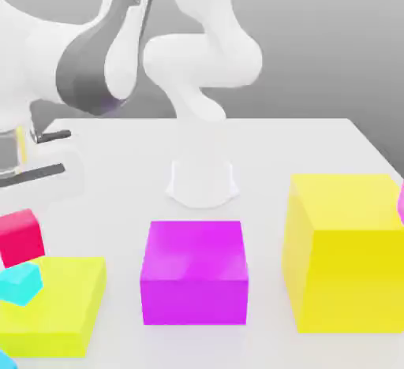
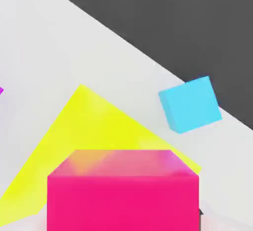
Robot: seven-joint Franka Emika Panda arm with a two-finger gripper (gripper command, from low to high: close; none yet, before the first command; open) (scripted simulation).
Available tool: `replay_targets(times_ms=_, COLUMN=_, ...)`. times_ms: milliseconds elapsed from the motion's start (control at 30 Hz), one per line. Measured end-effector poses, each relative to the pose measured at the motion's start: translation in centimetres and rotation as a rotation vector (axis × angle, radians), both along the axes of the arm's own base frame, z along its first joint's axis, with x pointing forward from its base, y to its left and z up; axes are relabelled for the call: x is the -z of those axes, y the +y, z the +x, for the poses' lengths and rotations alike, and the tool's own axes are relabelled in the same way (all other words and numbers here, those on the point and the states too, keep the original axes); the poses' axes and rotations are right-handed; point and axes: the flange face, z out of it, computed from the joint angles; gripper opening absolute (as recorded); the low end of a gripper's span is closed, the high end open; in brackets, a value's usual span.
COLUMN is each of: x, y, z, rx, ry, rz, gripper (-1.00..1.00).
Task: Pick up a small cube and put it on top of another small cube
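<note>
Yellow is the colour of the biggest thing here, a tall block (image 1: 341, 253) well off towards the exterior view's right of the gripper (image 1: 17, 154). Next in size is the magenta block (image 1: 193, 273), below the gripper and off to that same side. The flat yellow block (image 1: 55, 306) lies below the gripper, with the pink cube (image 1: 20, 237) above it, held between the fingers. The cyan cube (image 1: 20, 282) sits a little further down that way.

Smallest is the small cube (image 1: 21, 145). It is the pink cube pinched in the gripper, whose fingers are held apart by its width, above the table (image 1: 316, 147).

It is probably light and rigid, with smooth, slippery faces. Being so tiny, it leaves little margin. The best hold is flat on two opposite faces and centred, since a corner pinch could let it twist or pop out.
</note>
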Motion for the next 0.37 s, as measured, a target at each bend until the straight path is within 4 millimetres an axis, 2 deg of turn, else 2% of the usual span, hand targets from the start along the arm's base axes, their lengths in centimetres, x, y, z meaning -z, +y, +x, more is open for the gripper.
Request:
replay_targets(times_ms=33, x=0.0, y=-0.9, z=-0.7, rx=0.003, ry=-0.011, rz=0.004, gripper=-1.00)
replay_targets(times_ms=100, x=1.2, y=-0.5, z=-0.4, rx=-0.024, ry=-0.022, rz=0.007, gripper=-1.00)
replay_targets(times_ms=233, x=5.5, y=-0.5, z=-0.4, rx=-0.029, ry=-0.024, rz=0.008, gripper=-1.00)
replay_targets(times_ms=267, x=6.2, y=-0.5, z=-0.5, rx=-0.028, ry=-0.024, rz=0.008, gripper=1.00)
replay_targets(times_ms=367, x=6.2, y=-0.5, z=-0.5, rx=-0.028, ry=-0.024, rz=0.008, gripper=1.00)
